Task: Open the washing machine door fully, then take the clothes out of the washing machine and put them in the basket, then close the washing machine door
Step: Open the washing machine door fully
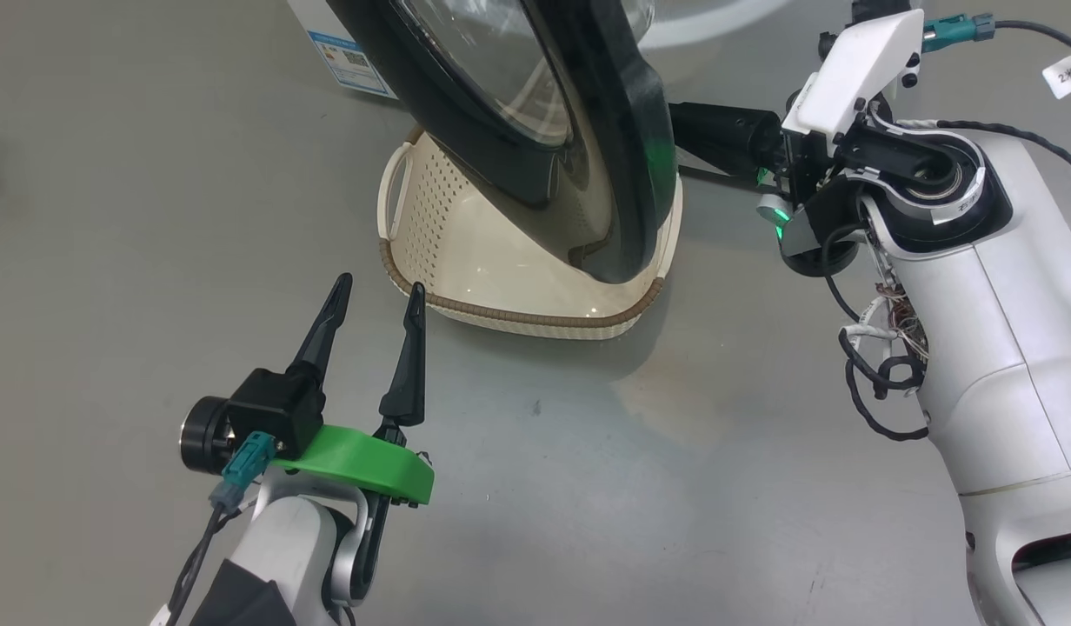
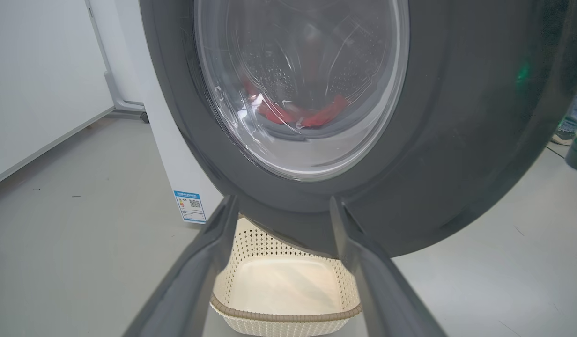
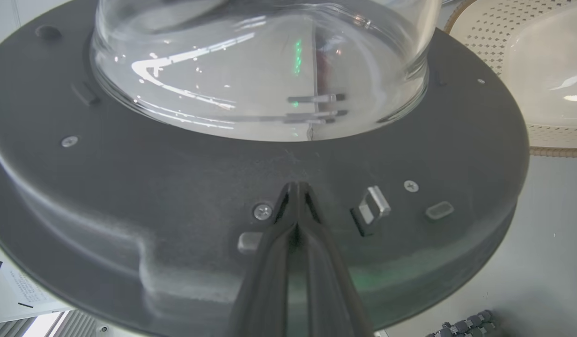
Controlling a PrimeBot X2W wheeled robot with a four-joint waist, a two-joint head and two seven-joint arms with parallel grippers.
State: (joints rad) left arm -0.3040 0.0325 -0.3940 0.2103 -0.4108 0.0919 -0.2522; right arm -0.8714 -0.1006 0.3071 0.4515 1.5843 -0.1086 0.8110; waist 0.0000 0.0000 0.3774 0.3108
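We see the washing machine door (image 1: 627, 156) swung out from the machine, its glossy black rim hanging over the basket (image 1: 518, 317), which sits on the grey floor (image 1: 588, 487) right below it. The right gripper (image 1: 688, 130) reaches in from the right with its two dark fingers shut together, holding nothing. In the right wrist view its joined tips (image 3: 298, 188) meet the door's dark inner face (image 3: 152, 187) just under the bulging glass bowl (image 3: 260, 70), between a screw (image 3: 262, 211) and the metal latch tab (image 3: 373, 208) – touching, as far as we can tell.

The left gripper (image 1: 381, 283) hovers low at the near left corner of the basket, apart from it, its jaws spread wide and empty. From its own wrist camera we look between the two fingers (image 2: 209, 262) at the door's outer side and, lower down, the cream basket with its brown woven-look rim (image 2: 284, 318).

The clothes (image 2: 316, 117) – bright red fabric – lie at the bottom of the perforated steel drum (image 2: 270, 70), seen through the door glass in that view. The white washing machine (image 2: 176, 150) stands behind the door, with a small blue label (image 2: 191, 206) low on its panel.
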